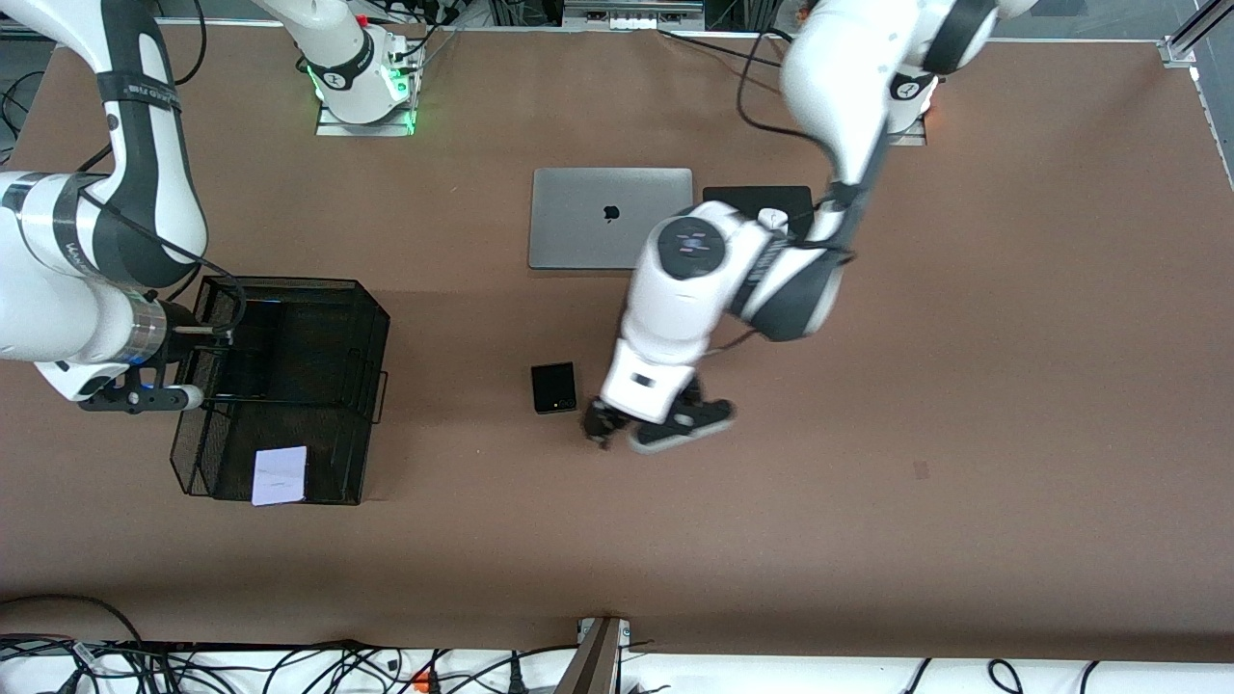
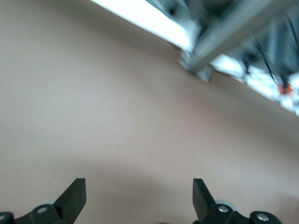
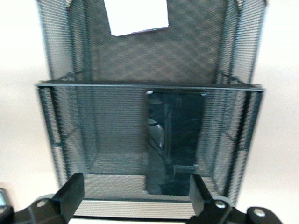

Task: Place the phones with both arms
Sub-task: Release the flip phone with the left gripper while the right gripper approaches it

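Since all three phones are thin, rigid slabs with glassy, slippery faces, I judge each one light but easy to scratch or squirt out of a pinch, so I would take any of them across the short edges, low and square. Nearest the front camera lies the small pale white-lavender squarish phone [image 1: 279,475], flat in the lower tier of the black wire-mesh tray [image 1: 362,386] at the right arm's end of the brown desk [image 1: 964,434]. Next comes the small black squarish folded phone [image 1: 553,387], lying bare on the desk near its middle; the left claw [image 1: 617,429] hangs just beside it, fingers [image 2: 74,196] spread apart and holding nothing, with only bare desk between them in the left wrist view. Its folded body is thicker, so I expect an easier bite there. Farther off, the long slim black slab phone [image 3: 175,140] rests in the tray's upper tier, and the right claw [image 3: 135,196] sits at that tier's edge with fingers apart, empty. Farthest lie one closed silver laptop [image 1: 611,218] and one black pad [image 1: 762,200] beside it. My count: three phones, one tray, two arms.
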